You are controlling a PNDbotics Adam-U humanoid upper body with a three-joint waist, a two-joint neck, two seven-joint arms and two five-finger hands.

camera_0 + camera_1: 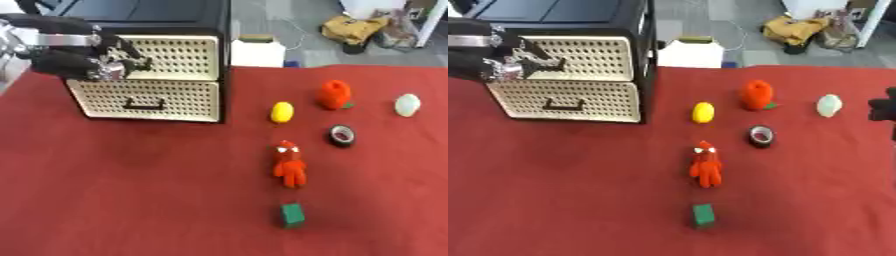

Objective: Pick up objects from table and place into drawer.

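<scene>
A black cabinet (223,60) with two cream perforated drawers stands at the table's back left. Both the upper drawer (179,57) and the lower drawer (175,100) sit pushed in. My left hand (74,62) is at the upper drawer's front, fingers curled where its handle lies. On the red cloth to the right lie a yellow fruit (281,112), an orange-red fruit (333,94), a pale egg shape (407,105), a black tape roll (341,135), a red figure toy (290,165) and a green block (291,214). Only a dark part of my right hand (882,109) shows at the right edge.
The lower drawer's black handle (144,104) is free. Red cloth (131,190) covers the table. Behind the table's far edge stand a white box (256,51) and a yellow bag (354,27) on the floor.
</scene>
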